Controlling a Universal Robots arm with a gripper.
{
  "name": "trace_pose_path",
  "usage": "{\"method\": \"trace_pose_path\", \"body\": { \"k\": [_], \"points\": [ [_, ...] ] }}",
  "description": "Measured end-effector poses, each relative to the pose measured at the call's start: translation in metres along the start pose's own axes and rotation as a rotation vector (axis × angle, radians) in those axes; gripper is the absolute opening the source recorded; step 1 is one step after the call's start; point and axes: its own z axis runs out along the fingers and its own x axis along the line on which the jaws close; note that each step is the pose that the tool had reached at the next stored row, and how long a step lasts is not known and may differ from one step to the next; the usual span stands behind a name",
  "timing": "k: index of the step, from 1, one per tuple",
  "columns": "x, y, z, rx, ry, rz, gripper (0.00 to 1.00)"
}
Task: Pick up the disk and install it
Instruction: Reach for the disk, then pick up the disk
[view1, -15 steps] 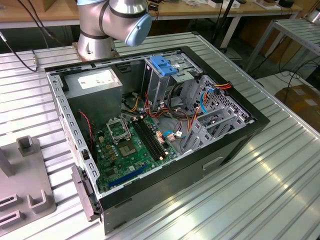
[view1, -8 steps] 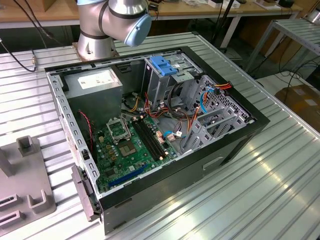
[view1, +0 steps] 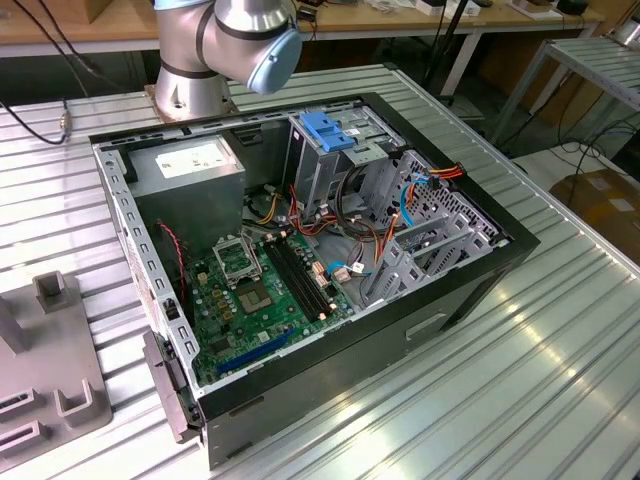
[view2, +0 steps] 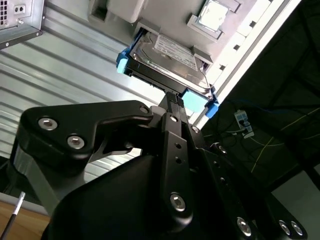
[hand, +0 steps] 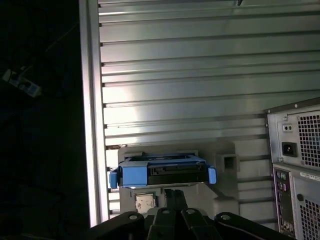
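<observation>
I am a robot arm (view1: 230, 40), and my black gripper (view2: 172, 100) is outside the big black computer case (view1: 470, 300). The case lies on its side, open on top, on a ribbed silver metal table (view1: 520, 390).

The disk (view2: 170, 55) is a flat grey metal box with a pale label and bright blue plastic rails on its two ends. It lies outside the case, behind the case's back wall, the one with the plug socket and the air holes. It rests on a pale grey holder block (hand: 227, 175). The block sits between the back of the case and the edge of the table, well apart from the case. A small square silver chip (hand: 145, 201) sits in the same block, just beside the disk.

In the second wrist view, the front end of my gripper comes right up to the near edge of the disk, close beside the right-hand blue end. I cannot tell if it touches the disk. My gripper is shut, and it has hold of nothing.

Inside the case I see a green circuit board (view1: 260, 290) on the floor and a grey metal power box (view1: 190, 165) in one corner. There is also a tall metal drive cage (view1: 320, 175) with a blue plastic latch (view1: 325, 130) on top. Red, yellow and blue wires (view1: 350, 235) run between the cage and the board.
</observation>
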Motion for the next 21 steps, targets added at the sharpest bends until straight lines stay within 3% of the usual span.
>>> {"method": "trace_pose_path", "body": {
  "k": [7, 11, 21],
  "points": [
    [0.0193, -0.0009, -0.0004, 0.0, 0.0002, 0.0, 0.11],
    [0.0264, -0.0011, -0.0006, 0.0, 0.0004, 0.0, 0.11],
    [0.0274, -0.0012, -0.0007, 0.0, 0.0004, 0.0, 0.11]
  ]
}}
